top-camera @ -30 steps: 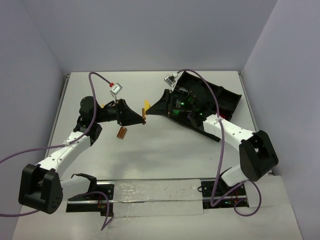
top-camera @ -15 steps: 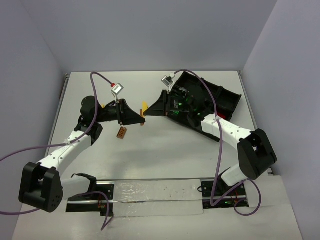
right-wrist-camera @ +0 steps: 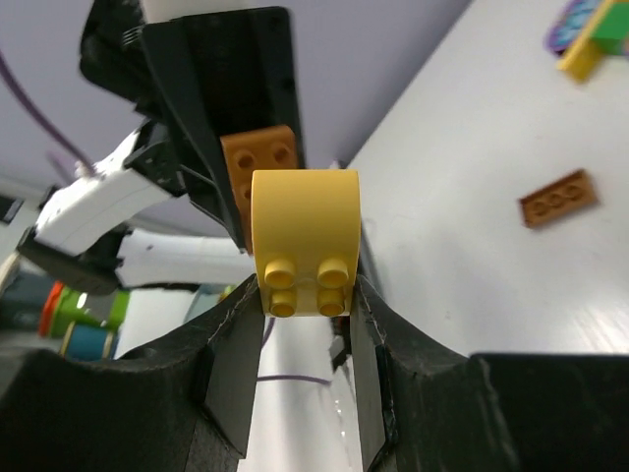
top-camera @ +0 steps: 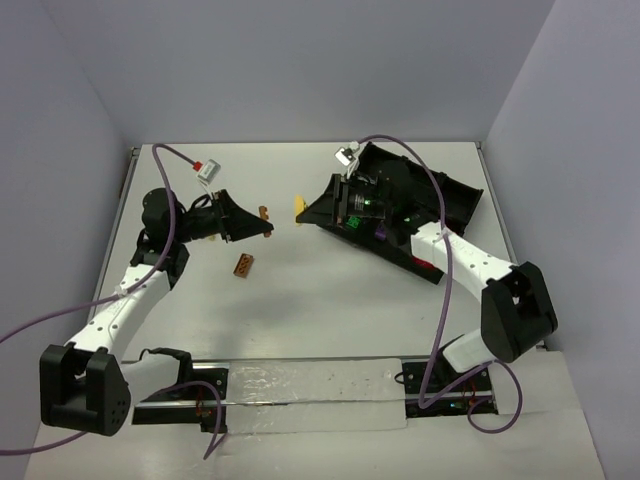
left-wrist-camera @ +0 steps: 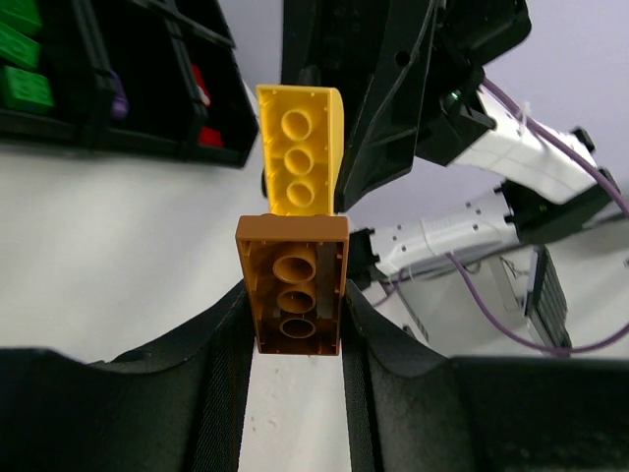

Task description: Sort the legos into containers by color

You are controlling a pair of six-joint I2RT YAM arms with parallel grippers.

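Note:
My left gripper (top-camera: 266,225) is shut on a brown lego brick (top-camera: 264,212), held above the table; it shows in the middle of the left wrist view (left-wrist-camera: 295,285). My right gripper (top-camera: 303,212) is shut on a yellow lego brick (top-camera: 300,207), seen close in the right wrist view (right-wrist-camera: 305,241). The two bricks are apart, with a small gap between them. The yellow brick (left-wrist-camera: 300,147) hangs just beyond the brown one. The black tray (top-camera: 465,195) lies at the right rear, partly hidden by the right arm. Green (left-wrist-camera: 20,59), purple (left-wrist-camera: 118,98) and red (left-wrist-camera: 201,98) legos lie in its bins.
A loose brown brick (top-camera: 243,264) lies on the table below the left gripper, also in the right wrist view (right-wrist-camera: 557,197). A mixed yellow, green and purple cluster (right-wrist-camera: 590,39) lies farther off. Side walls bound the table left and right.
The two grippers met at one joined brown-and-yellow piece; now it is split. My left gripper has drawn back left with the brown brick, and the right keeps the yellow one.

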